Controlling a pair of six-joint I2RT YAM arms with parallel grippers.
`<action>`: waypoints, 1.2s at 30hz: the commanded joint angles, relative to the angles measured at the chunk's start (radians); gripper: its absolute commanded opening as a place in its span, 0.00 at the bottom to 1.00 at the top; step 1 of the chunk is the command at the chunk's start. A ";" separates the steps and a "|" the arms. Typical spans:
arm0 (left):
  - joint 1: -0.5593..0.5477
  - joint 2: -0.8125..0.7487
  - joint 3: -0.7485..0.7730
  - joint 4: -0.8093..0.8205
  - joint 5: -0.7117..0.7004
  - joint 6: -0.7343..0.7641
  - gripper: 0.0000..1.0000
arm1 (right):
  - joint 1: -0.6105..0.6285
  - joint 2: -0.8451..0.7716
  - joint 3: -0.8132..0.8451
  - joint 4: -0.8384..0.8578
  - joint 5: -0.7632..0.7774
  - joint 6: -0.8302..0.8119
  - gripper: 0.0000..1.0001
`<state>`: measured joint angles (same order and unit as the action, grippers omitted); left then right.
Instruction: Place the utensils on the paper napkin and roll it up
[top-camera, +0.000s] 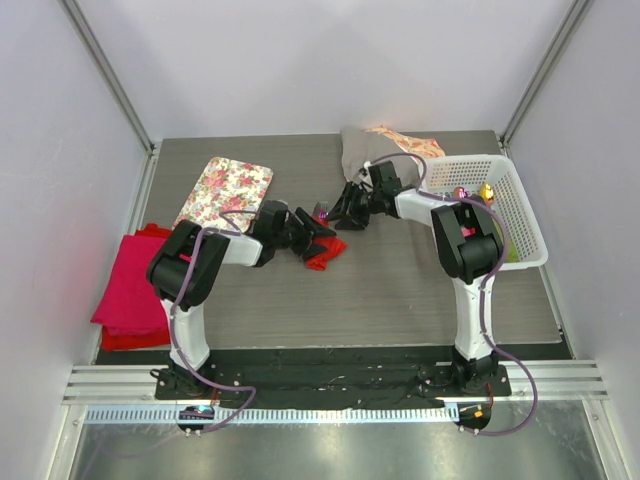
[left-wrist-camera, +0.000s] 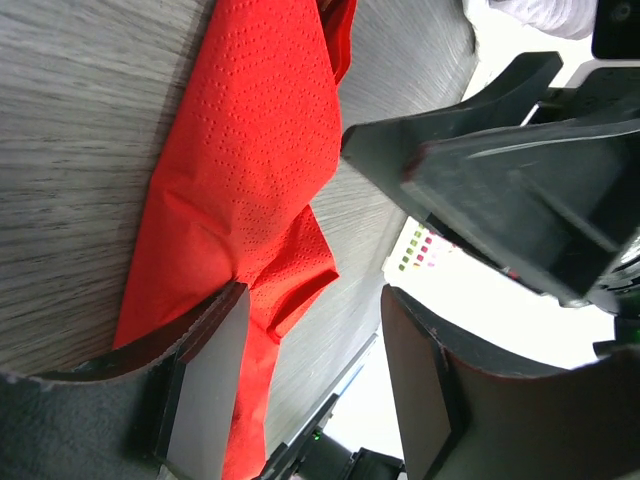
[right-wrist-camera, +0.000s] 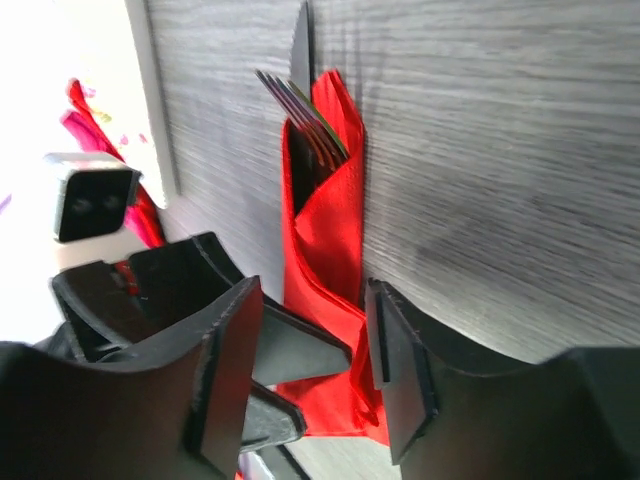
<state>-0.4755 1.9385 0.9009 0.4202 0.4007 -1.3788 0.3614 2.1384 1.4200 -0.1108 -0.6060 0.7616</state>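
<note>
The paper napkin lies on the table as a narrow red roll, with the utensils inside it. Fork tines and a knife tip stick out of its far end. In the top view the roll sits mid-table between both grippers. My left gripper is open; one finger rests beside the roll's edge and part of the roll is between the jaws. My right gripper is open too and straddles the roll's near end without gripping it. The two grippers nearly touch.
A floral mat lies at the back left. A magenta cloth stack sits at the left edge. A white basket with small items stands on the right. A grey and floral bundle is at the back.
</note>
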 joint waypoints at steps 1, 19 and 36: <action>0.003 0.050 -0.034 -0.156 -0.034 0.052 0.60 | 0.016 -0.006 0.017 -0.066 0.018 -0.084 0.49; 0.005 0.053 -0.049 -0.090 -0.017 0.038 0.54 | 0.007 -0.118 -0.047 -0.027 0.025 -0.065 0.49; 0.005 0.060 -0.054 -0.058 -0.005 0.035 0.48 | 0.017 -0.048 -0.116 0.260 -0.117 0.139 0.24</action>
<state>-0.4706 1.9522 0.8833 0.4564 0.4160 -1.3792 0.3595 2.0567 1.3159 0.1108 -0.6945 0.8879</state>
